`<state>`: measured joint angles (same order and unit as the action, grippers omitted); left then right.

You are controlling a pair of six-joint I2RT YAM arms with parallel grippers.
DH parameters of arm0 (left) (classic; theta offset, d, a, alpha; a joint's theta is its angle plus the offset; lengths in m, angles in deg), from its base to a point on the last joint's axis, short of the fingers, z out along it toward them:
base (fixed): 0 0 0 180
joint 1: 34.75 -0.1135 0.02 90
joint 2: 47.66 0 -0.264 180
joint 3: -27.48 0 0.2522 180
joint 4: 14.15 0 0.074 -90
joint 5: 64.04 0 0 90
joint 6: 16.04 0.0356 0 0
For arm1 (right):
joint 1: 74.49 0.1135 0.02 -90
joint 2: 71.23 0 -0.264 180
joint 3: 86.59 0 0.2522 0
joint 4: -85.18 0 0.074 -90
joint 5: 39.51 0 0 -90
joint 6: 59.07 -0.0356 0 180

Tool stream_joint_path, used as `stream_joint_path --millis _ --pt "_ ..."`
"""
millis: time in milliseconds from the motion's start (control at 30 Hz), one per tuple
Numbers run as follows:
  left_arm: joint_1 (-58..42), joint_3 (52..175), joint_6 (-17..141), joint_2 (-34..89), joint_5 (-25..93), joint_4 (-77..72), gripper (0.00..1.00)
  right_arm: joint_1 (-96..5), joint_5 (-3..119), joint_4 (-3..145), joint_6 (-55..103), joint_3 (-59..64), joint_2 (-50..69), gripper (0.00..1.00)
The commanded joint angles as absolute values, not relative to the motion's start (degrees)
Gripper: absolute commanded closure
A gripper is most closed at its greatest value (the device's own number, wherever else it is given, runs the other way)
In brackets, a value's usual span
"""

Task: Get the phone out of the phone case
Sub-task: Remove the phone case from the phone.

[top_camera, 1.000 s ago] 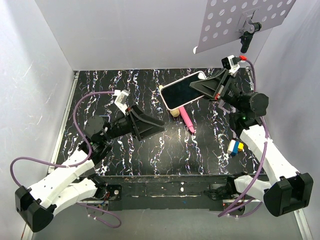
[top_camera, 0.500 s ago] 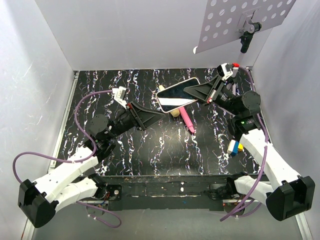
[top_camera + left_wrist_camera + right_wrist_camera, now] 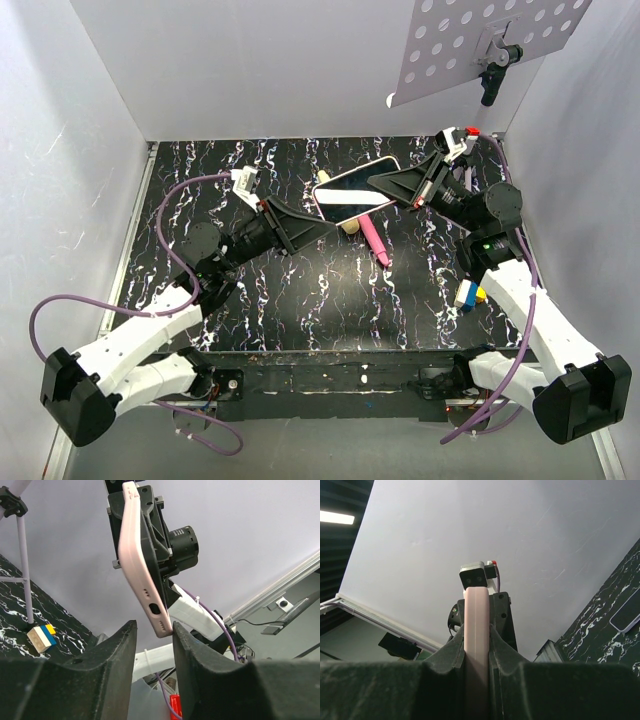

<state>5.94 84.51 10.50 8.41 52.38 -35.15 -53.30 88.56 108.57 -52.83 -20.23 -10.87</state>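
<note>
One salmon-pink phone case [image 3: 137,555], glossy black phone [image 3: 350,192] inside, pinched by right tool [image 3: 385,183]; left tool [image 3: 315,225] narrowly parted beside it.

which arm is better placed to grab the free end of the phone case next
Left. The right gripper is shut on one end of the phone case, holding it in the air, while the left gripper's open jaws straddle its free end, ready to close.

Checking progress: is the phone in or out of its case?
In. The phone shows its dark screen inside the pink rim of the phone case, which the right claw grips.
</note>
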Motion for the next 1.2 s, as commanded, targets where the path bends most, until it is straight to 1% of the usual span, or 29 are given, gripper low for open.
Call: stream_joint_path --millis 0,167,267,367,467,633,833,1033,1167 --pt "6.21 87.47 10.25 9.72 54.08 -36.33 0.71 -53.14 87.14 113.08 -52.91 -20.27 -12.96 0.99" --pt "6.21 87.21 10.77 9.82 54.53 -37.39 0.89 -53.14 88.11 113.08 -53.00 -20.10 -13.40 0.99" --pt "6.21 88.00 14.27 10.34 56.28 -36.51 1.00 -53.14 88.64 112.91 -54.14 -20.10 -13.84 0.99" --pt "6.12 90.19 21.90 11.40 60.67 -33.81 1.00 -53.14 90.04 113.69 -58.00 -19.66 -13.92 0.99" --pt "5.07 92.39 26.76 12.71 63.22 -30.45 1.00 -53.14 91.71 117.90 -64.66 -19.74 -13.57 0.99" --pt "1.91 91.52 21.94 17.63 67.27 -39.39 1.00 -53.14 91.10 134.86 -81.72 -21.42 -11.20 0.99" --pt "0.33 88.53 14.47 22.47 65.61 -49.42 1.00 -53.14 89.17 140.40 -88.58 -20.63 -10.50 0.99" --pt "-0.47 88.70 14.02 22.91 59.90 -38.81 1.00 -53.22 88.11 145.51 -92.37 -18.78 -8.04 0.99" --pt "-0.65 89.66 14.02 22.56 58.48 -34.24 1.00 -53.14 88.81 144.46 -90.63 -18.95 -7.95 0.99"
